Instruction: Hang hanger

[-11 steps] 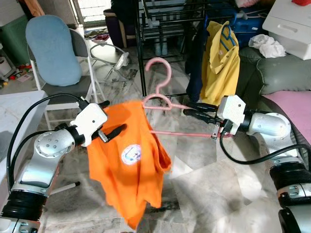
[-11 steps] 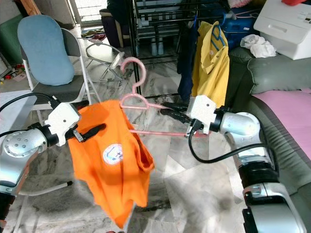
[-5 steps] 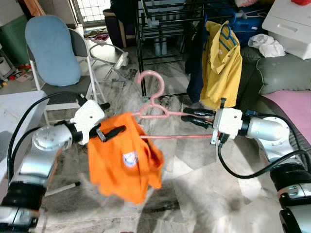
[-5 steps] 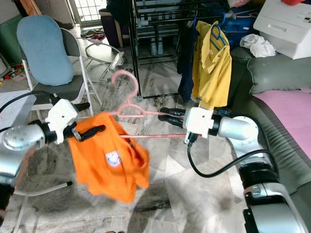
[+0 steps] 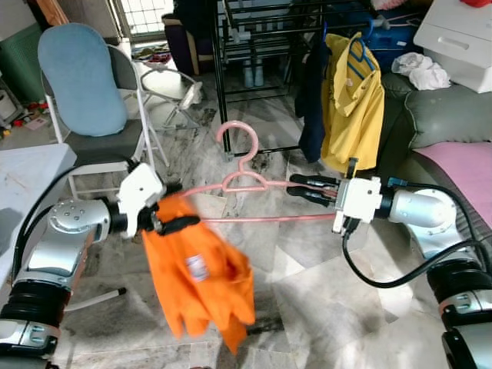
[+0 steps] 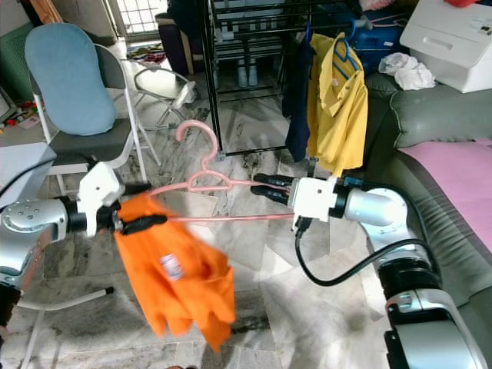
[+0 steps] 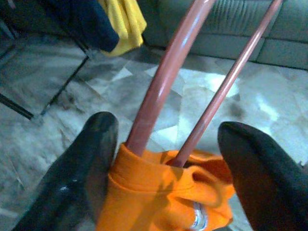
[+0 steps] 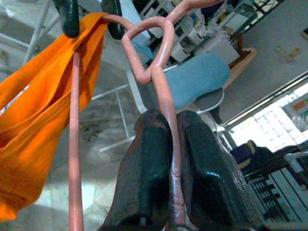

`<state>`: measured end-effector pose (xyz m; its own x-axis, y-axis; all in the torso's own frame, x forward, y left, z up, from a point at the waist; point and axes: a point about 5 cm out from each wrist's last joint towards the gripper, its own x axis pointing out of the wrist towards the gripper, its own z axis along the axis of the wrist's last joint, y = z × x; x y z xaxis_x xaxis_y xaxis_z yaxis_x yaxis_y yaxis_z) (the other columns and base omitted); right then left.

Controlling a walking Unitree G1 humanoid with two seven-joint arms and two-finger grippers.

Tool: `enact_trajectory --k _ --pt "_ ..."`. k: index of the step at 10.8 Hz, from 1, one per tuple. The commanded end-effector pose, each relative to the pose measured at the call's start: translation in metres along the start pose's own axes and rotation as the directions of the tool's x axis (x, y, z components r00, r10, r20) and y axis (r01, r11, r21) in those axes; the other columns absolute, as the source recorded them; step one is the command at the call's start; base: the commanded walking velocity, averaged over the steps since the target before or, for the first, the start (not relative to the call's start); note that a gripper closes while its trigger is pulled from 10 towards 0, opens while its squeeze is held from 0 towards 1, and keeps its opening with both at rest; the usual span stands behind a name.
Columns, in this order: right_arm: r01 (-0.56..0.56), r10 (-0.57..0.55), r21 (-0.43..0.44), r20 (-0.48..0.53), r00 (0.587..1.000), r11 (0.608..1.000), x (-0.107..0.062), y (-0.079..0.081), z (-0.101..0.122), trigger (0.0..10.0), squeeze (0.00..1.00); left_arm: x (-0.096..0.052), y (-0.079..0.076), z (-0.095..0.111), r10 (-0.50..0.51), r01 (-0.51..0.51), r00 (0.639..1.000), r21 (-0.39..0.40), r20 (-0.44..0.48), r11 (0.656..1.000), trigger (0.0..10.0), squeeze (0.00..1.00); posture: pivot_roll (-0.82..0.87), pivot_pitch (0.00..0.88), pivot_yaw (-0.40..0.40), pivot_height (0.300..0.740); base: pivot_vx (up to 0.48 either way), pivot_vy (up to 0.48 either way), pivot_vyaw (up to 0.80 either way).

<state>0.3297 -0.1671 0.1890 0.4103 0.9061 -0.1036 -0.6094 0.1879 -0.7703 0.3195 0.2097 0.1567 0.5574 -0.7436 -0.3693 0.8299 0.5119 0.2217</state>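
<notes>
A pink plastic hanger [image 5: 246, 183] lies almost level between my two arms, hook [image 5: 238, 138] up. My right gripper [image 5: 294, 185] is shut on its upper right arm; in the right wrist view both fingers [image 8: 154, 159] press the pink bar [image 8: 161, 91]. An orange shirt [image 5: 200, 269] is bunched at the hanger's left end and hangs down towards the floor. My left gripper [image 5: 175, 206] sits at that end, open. In the left wrist view its fingers [image 7: 91, 159] straddle both hanger bars [image 7: 163, 72] and the orange fabric [image 7: 163, 202].
A black clothes rack [image 5: 221, 77] stands behind, with a yellow shirt [image 5: 350, 100] and a dark garment [image 5: 314, 84] hung on it. A folding chair with a blue cushion [image 5: 81, 77] is at back left, a grey sofa [image 5: 446, 115] on the right, and a white table corner [image 5: 23, 165] at left.
The orange shirt has slid off most of the hanger and bunched at its left end, drooping lower. The hanger now lies flatter, and my left gripper has dropped slightly.
</notes>
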Motion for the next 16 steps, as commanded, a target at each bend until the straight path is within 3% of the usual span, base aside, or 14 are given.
enact_trajectory --k 1,3,11,13,16 --pt "0.052 -0.05 -0.046 0.046 0.998 0.998 0.004 -0.013 0.009 10.0 0.0 -0.001 0.0 0.0 -0.039 0.039 0.999 -0.007 -0.023 0.999 0.0 0.0 -0.02 0.088 0.056 0.74 0.0 0.0 0.0" --pt "0.081 -0.078 -0.054 0.052 0.996 0.995 0.008 -0.012 0.008 10.0 0.0 0.001 -0.001 -0.001 -0.102 0.101 0.995 -0.061 -0.008 0.993 0.0 0.0 -0.02 0.089 0.062 0.74 0.0 0.0 0.0" --pt "0.258 -0.252 -0.064 0.085 0.964 0.964 0.022 -0.022 0.011 10.0 0.0 -0.008 0.008 0.004 -0.091 0.09 0.995 -0.022 -0.029 0.996 0.0 0.0 0.01 0.082 0.072 0.74 0.0 0.0 0.0" --pt "0.361 -0.355 -0.067 0.089 0.931 0.93 0.027 -0.029 0.013 10.0 0.0 -0.007 0.015 0.01 -0.037 0.037 0.999 0.022 -0.014 0.999 0.0 0.0 0.02 0.084 0.074 0.74 0.0 0.0 0.0" --pt "0.435 -0.434 0.015 0.108 0.895 0.9 0.048 -0.019 0.014 10.0 0.0 -0.009 0.032 0.02 0.121 -0.123 0.992 0.119 0.024 0.985 0.0 0.0 0.03 0.089 0.076 0.74 0.0 0.0 0.0"
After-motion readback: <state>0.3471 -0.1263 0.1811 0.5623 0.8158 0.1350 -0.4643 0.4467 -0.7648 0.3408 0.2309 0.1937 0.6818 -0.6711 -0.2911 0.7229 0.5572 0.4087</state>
